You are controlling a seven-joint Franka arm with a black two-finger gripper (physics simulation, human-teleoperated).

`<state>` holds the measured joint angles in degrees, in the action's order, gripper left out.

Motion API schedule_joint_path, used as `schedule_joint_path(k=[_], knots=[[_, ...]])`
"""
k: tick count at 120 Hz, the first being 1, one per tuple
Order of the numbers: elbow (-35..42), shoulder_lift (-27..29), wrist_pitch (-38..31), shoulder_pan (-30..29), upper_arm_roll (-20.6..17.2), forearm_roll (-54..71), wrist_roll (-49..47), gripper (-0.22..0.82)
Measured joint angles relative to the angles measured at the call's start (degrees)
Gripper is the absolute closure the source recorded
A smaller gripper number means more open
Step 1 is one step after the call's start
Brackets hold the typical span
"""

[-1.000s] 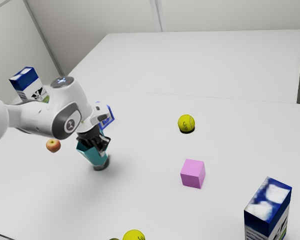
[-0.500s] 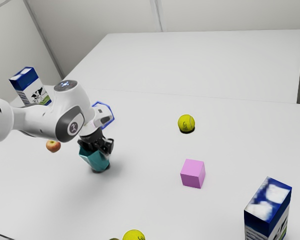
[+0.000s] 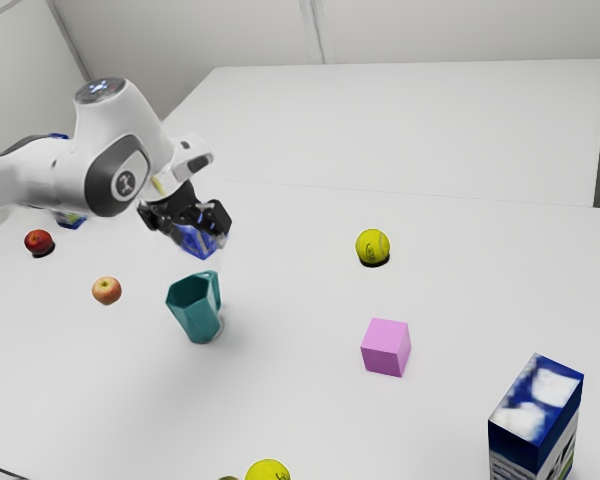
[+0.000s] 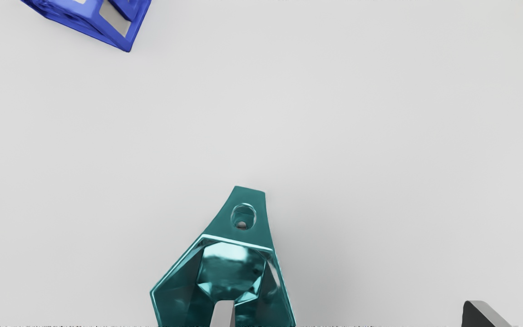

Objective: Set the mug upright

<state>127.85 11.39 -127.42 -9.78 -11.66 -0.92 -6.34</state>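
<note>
The teal mug (image 3: 196, 309) stands upright on the table, its open mouth facing up and its handle toward the far side. Above it, apart from it in the exterior view, is my gripper (image 3: 188, 224). Looking down in the wrist view, I see into the mug (image 4: 232, 272), with one fingertip overlapping its mouth. The gripper (image 4: 345, 313) is open there, its two fingertips wide apart with nothing held between them.
A blue frame-like object (image 3: 196, 240) lies behind the gripper. Apples (image 3: 107, 291) are at the exterior view's left. A tennis ball (image 3: 373, 246), pink cube (image 3: 386, 347) and milk carton (image 3: 536, 420) stand toward its right; another ball (image 3: 268, 471) is at the near edge.
My gripper has risen off the mug, which it was over and partly inside. The mug has gone from leaning to standing upright. A red apple at the far left has come into sight.
</note>
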Motion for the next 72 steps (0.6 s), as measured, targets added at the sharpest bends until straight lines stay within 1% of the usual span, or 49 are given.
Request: schedule_joint_path(k=[19, 33, 72], knots=[[-8.52, -1.34, 9.67, -0.15, -0.2, -0.81, 0.15, 0.04], [-13.83, -2.74, 15.5, -0.35, -0.21, -1.04, 0.23, 0.03], [-28.17, -8.52, 27.82, 0.11, -0.29, -1.0, 0.23, 0.02]])
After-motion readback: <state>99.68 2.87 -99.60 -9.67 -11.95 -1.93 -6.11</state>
